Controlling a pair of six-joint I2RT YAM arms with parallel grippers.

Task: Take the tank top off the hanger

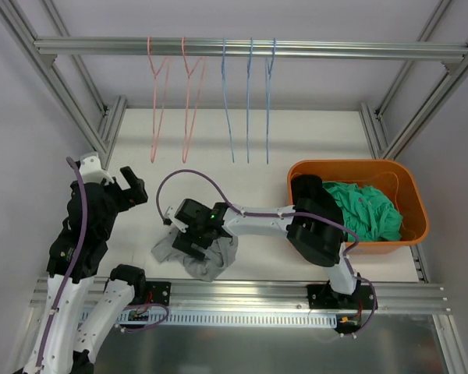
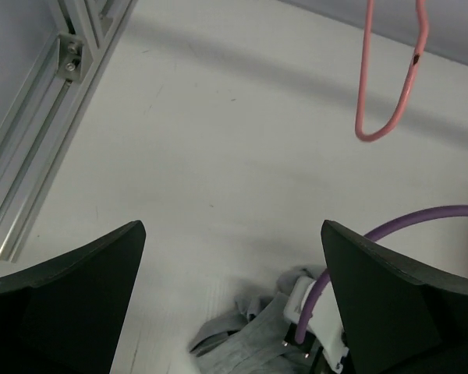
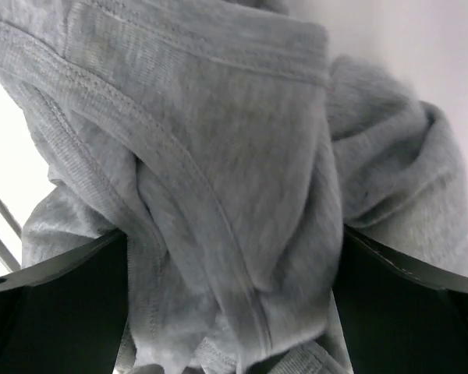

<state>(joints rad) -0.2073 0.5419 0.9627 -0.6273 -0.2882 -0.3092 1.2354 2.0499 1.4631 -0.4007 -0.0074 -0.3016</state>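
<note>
The grey tank top (image 1: 214, 265) lies crumpled on the white table near the front, off any hanger. My right gripper (image 1: 189, 234) reaches left and sits down on it, open. In the right wrist view bunched grey fabric (image 3: 218, 156) fills the gap of the right gripper (image 3: 234, 234), both fingers standing wide at its sides. My left gripper (image 1: 132, 187) hangs open above the table's left side, holding nothing. The left wrist view shows the left gripper (image 2: 232, 234) wide over bare table, with the tank top (image 2: 249, 343) below. Bare pink hangers (image 1: 157, 101) hang on the rail.
Three blue hangers (image 1: 248, 101) hang on the same rail beside the pink ones; one pink hanger (image 2: 390, 78) shows in the left wrist view. An orange tub (image 1: 409, 195) at the right holds a green garment (image 1: 366, 210). Aluminium frame posts (image 1: 109, 128) edge the table.
</note>
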